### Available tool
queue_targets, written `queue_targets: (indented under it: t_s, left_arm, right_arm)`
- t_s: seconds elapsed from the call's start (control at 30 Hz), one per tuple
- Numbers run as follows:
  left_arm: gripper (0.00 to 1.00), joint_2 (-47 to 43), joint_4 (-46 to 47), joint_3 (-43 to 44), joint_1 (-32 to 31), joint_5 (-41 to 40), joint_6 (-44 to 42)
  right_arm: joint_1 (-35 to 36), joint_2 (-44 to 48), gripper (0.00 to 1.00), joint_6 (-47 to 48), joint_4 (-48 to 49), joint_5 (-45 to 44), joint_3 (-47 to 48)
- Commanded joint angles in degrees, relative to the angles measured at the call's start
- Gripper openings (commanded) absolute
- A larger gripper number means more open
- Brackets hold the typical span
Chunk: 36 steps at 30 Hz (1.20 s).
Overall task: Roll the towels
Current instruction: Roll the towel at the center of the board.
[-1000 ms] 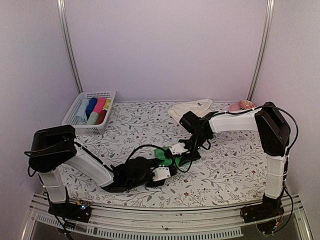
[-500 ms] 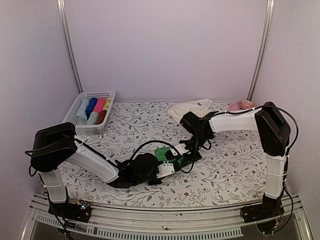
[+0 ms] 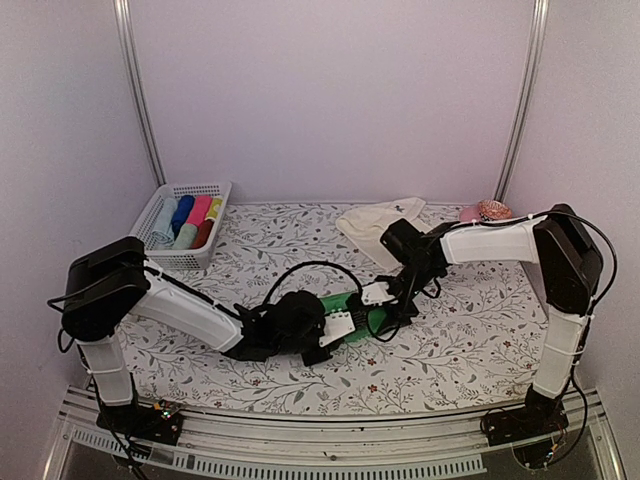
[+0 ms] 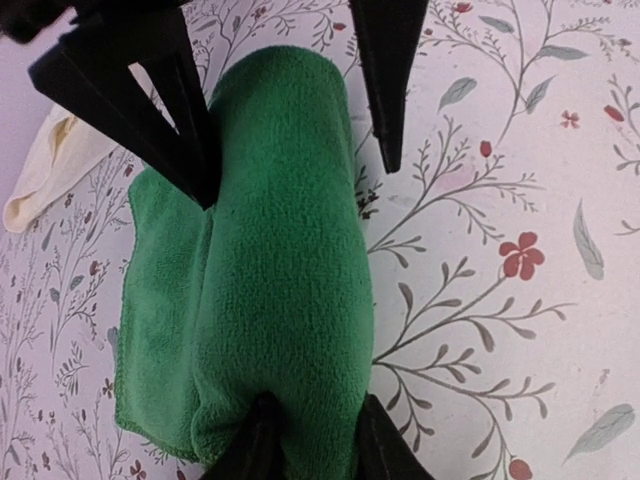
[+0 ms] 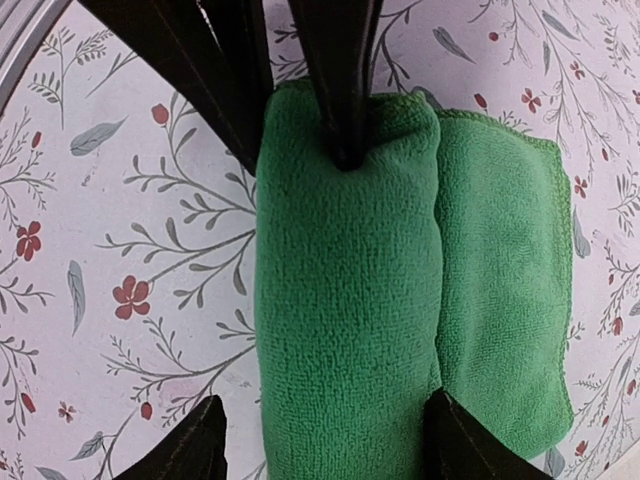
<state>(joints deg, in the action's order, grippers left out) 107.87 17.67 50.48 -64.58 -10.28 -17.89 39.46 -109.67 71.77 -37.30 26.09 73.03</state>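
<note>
- Green towel [image 4: 280,300]: mid-table towards the front, between your two grippers. Most of it is wound into a thick roll, with one flat flap lying on the floral table [image 3: 470,330] beside it
- Left gripper [image 4: 315,445]: at one end of the roll, fingers drawn close together with green cloth nipped between them, so you are grasping the roll there
- Right gripper [image 5: 320,440]: at the opposite end, released. Its fingers are spread wide astride the roll, one tip at the seam where roll meets flap, the other on the table just beside the roll
- Cream towel [image 3: 380,218]: crumpled and unrolled at the back of the table, well apart from the green one
- White basket [image 3: 178,228]: back left corner, holding coloured rolls
</note>
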Motion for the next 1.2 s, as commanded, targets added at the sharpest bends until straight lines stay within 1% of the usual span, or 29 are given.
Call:
queue_targets:
  t_s: [0.0, 0.2, 0.37, 0.57, 0.7, 0.83, 0.93, 1.07, 1.17]
  left_arm:
    - [0.25, 1.3, -8.4, -0.2, 1.4, 5.4, 4.8]
    - [0.26, 1.3, -9.7, 0.8, 3.3, 9.1, 6.6]
    - [0.26, 1.9, -11.3, 1.7, 4.5, 11.6, 7.3]
    - [0.26, 2.2, -12.2, 2.5, 6.4, 15.7, 8.7]
    - [0.26, 2.7, -14.2, 4.2, 8.4, 18.5, 10.1]
    - [0.27, 4.2, -17.7, 7.0, 10.1, 21.1, 11.1]
    - [0.26, 7.2, -19.8, 9.0, 11.7, 23.2, 12.3]
    - [0.26, 9.0, -21.7, 10.6, 13.0, 24.9, 13.7]
    - [0.25, 9.4, -22.0, 10.9, 14.3, 25.8, 15.1]
  right_arm:
    - [-1.5, 2.2, 0.68, 1.1, 0.4, 0.3, -1.5]
    - [-3.4, 2.8, 0.69, -1.0, 2.7, 0.7, -1.4]
    - [-4.7, 4.3, 0.69, -3.1, 4.0, 4.5, -0.6]
    - [-6.2, 7.4, 0.70, -4.0, 7.7, 6.6, -2.7]
    - [-6.6, 11.4, 0.70, -0.4, 11.7, 6.3, -8.5]
    - [-6.9, 16.2, 0.70, 6.1, 12.5, 10.2, -13.8]
    - [-6.9, 18.9, 0.72, 10.8, 13.3, 11.8, -17.0]
    - [-6.5, 18.2, 0.72, 11.0, 15.4, 11.7, -18.1]
    - [-5.2, 17.2, 0.72, 10.6, 18.2, 9.1, -19.1]
